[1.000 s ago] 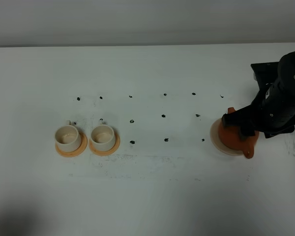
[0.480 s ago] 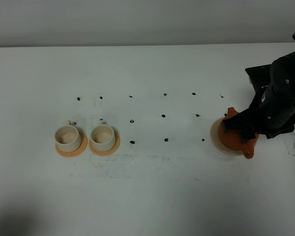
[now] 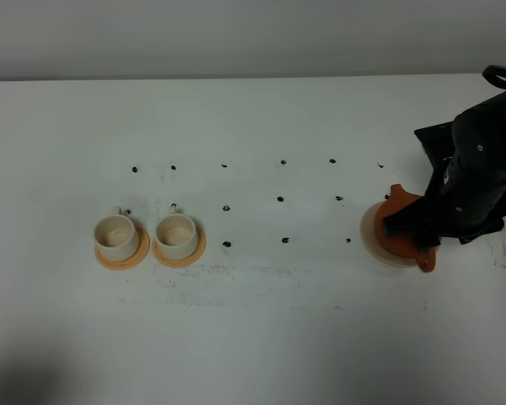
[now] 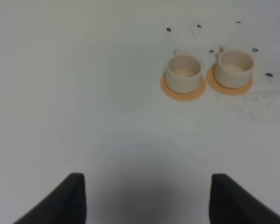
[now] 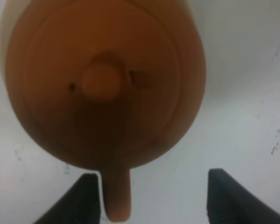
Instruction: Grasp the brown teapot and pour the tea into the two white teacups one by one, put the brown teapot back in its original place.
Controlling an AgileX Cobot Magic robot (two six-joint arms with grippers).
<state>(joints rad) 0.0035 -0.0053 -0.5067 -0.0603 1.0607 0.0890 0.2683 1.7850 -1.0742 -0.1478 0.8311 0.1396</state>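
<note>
Reddish-brown teapot (image 3: 395, 239), pale beige saucer (image 3: 367, 236), two cream-white teacups (image 3: 116, 235) (image 3: 177, 234) with tan-tinted insides, two orange saucers (image 3: 137, 256) (image 3: 198, 251), white table (image 3: 278, 329) marked with rows of small black dots (image 3: 280, 199) and faint grey smudges (image 3: 228, 277), black robot arm (image 3: 482, 164)

One brown teapot (image 3: 396, 243); two white teacups (image 3: 116, 236) (image 3: 176, 234); two orange saucers (image 3: 122, 262) (image 3: 182, 260); one pale beige saucer (image 3: 368, 232)

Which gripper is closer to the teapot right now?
Right. The right gripper sits open just over the teapot. The left gripper is far off, on the other side of the cups from it, out of the high view.
</note>
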